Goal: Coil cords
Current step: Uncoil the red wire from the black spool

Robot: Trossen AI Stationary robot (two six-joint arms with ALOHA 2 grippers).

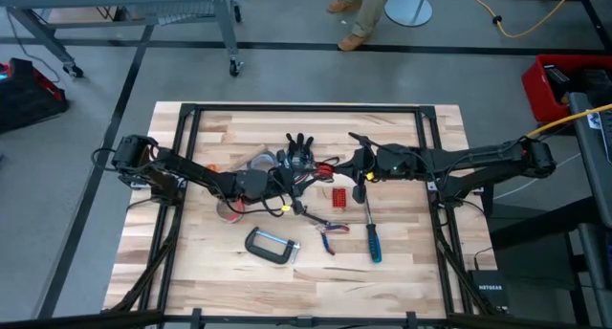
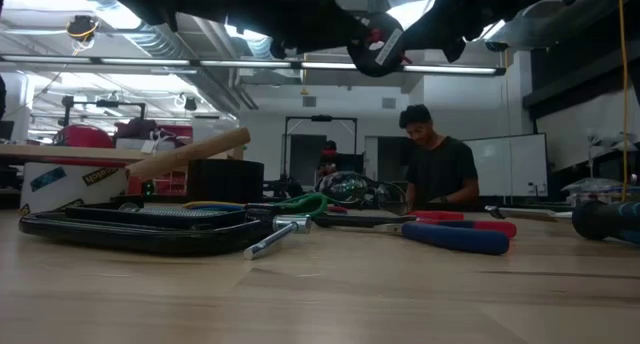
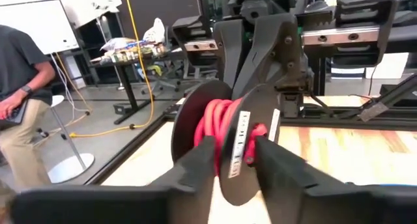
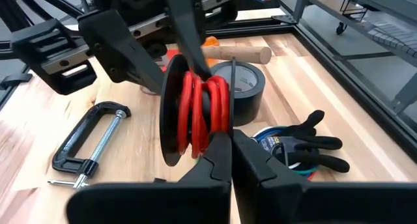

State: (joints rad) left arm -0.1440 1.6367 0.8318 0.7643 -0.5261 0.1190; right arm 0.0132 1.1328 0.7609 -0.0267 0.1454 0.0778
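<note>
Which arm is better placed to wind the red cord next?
Probably the right: the right gripper seems pinched on the spool's flange, while the left gripper is closing on the flange to steady it.

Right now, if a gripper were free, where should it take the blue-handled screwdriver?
The blue handle, from straight above, fingers closing across it: the screwdriver lies flat, handle thickest and unobstructed. The right gripper clamps the red cord spool, and the left gripper is closing on it.
</note>
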